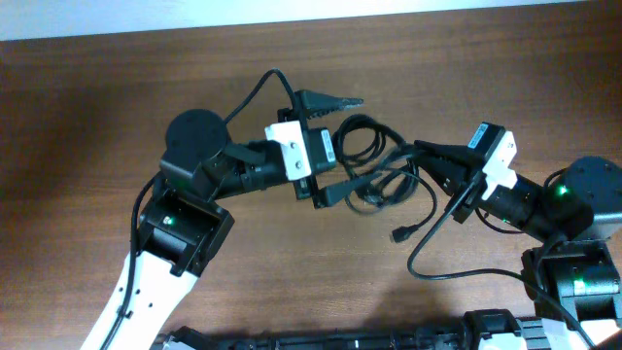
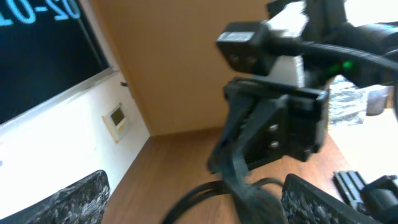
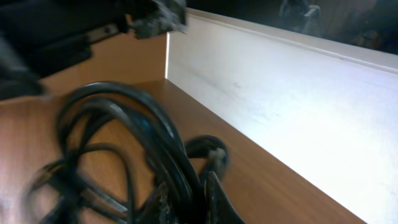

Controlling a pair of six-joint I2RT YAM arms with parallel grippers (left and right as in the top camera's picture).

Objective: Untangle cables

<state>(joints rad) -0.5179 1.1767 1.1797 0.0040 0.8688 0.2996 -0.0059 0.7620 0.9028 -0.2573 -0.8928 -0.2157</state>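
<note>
The cables (image 1: 374, 167) are a knotted bundle of thin black cords held in the air above the middle of the table, with one plug end (image 1: 398, 234) trailing toward the front. My left gripper (image 1: 356, 144) is wide open, one finger on each side of the bundle's left loops. In the left wrist view a cable strand (image 2: 249, 193) runs between its spread fingers (image 2: 189, 202) without being clamped. My right gripper (image 1: 422, 153) is at the bundle's right side. In the right wrist view its jaws (image 3: 189, 205) are shut on several strands of the cables (image 3: 124, 124).
The table (image 1: 117, 117) is brown wood. A white wall panel (image 3: 292, 106) runs along its far edge. The right arm's thicker black wire (image 1: 457, 274) loops over the table in front of the right arm. The right arm's gripper body (image 2: 273, 118) fills the upper right part of the left wrist view.
</note>
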